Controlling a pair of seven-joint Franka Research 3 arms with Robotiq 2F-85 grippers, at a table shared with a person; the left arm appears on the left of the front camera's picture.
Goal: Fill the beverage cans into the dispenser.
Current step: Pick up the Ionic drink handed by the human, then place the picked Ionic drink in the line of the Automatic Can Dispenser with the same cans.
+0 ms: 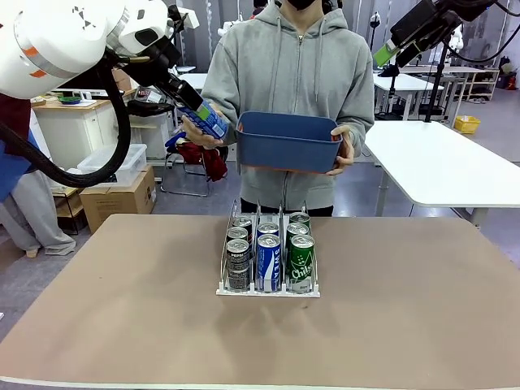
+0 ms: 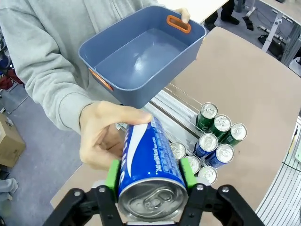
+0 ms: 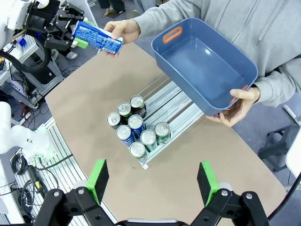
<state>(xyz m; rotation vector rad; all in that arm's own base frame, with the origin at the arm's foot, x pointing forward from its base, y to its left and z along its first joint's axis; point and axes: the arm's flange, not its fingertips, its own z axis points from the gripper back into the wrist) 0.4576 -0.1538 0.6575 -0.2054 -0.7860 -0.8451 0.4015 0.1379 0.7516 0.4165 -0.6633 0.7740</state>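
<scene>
My left claw point(image 2: 151, 181) was clenched on a blue can point(image 2: 149, 162), upper left of the front frame, the person's hand point(image 2: 106, 136) on it. Right claw point(image 3: 153, 181) was released. The dispenser point(image 1: 268, 288) sat mid-bench.

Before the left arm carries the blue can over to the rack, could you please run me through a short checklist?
1. Left end effector shut on the blue can: ok, green pads press both sides.
2. Person's hand off the can: not ok, the fingers are on it.
3. Room in the rack: ok, the middle lane holds two cans, the outer lanes three each.
4. Right end effector out of the way: ok, open and raised above the table.
5. Blue bin clear of the path: cannot tell, the person holds it above the far edge of the table behind the rack.
</scene>
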